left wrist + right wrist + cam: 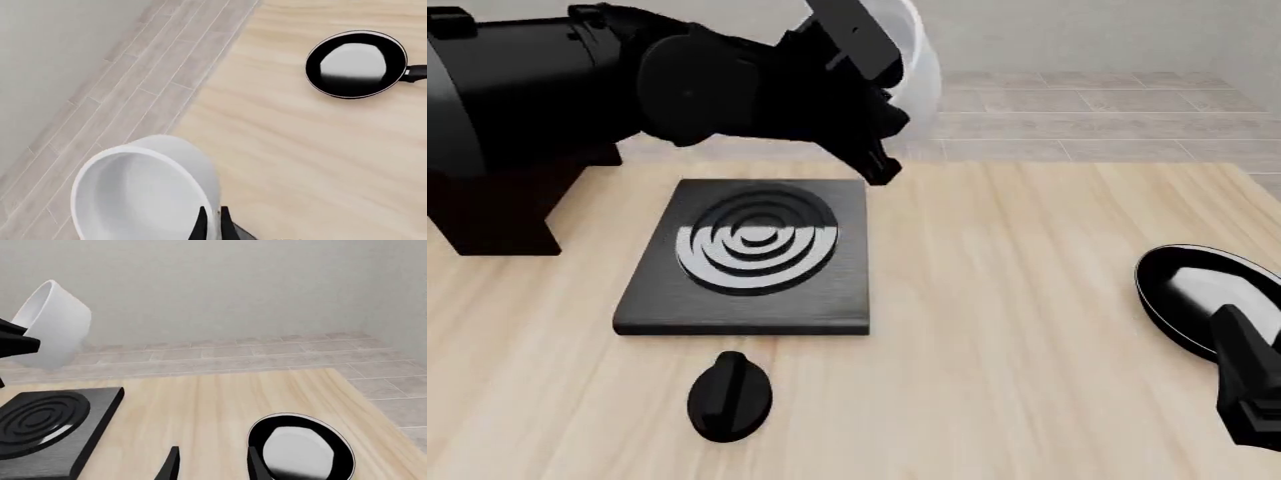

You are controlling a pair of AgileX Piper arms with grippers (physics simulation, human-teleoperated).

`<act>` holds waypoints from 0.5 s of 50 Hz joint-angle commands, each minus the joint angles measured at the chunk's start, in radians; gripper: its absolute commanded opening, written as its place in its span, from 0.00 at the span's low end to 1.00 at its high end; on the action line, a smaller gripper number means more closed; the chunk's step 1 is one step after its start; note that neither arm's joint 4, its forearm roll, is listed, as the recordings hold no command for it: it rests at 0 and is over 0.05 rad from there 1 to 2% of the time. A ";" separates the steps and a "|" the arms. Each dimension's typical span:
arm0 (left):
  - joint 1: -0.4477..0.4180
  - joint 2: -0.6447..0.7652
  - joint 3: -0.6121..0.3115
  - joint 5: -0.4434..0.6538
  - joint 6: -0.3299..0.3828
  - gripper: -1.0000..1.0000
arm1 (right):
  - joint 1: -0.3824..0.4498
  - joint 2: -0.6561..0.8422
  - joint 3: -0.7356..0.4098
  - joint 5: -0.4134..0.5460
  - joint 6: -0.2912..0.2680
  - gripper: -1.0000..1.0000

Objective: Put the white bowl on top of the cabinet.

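With its jaws clamped on the rim, the left gripper (pixel 212 225) held the white bowl (pixel 910 55) tilted high at upper centre, so levelling it over the cabinet (pixel 494 215) at far left seemed wise, while the right gripper (pixel 210 465) idled apart.

Cabinet (pixel 487 215) mostly hidden behind left arm; white bowl (pixel 914 60) partly hidden.

No readable text, labels, brands or numbers anywhere. Checked the white bowl (pixel 143 192), stove (pixel 747 262), knob (pixel 730 396), pan (pixel 356 63) and cabinet (pixel 494 215): all plain surfaces. Only marking is the stove's concentric rings.
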 commanded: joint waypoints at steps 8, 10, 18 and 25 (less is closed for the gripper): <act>0.280 -0.043 -0.040 0.019 -0.023 0.00 | 0.001 0.000 0.000 0.002 -0.002 1.00; 0.284 -0.053 -0.055 0.032 -0.051 0.00 | 0.001 0.000 0.000 0.002 -0.001 1.00; 0.362 -0.052 -0.155 0.091 -0.129 0.00 | 0.000 0.000 0.000 0.002 0.000 1.00; 0.533 -0.004 -0.193 0.064 -0.096 0.00 | 0.003 0.000 0.000 0.005 -0.001 1.00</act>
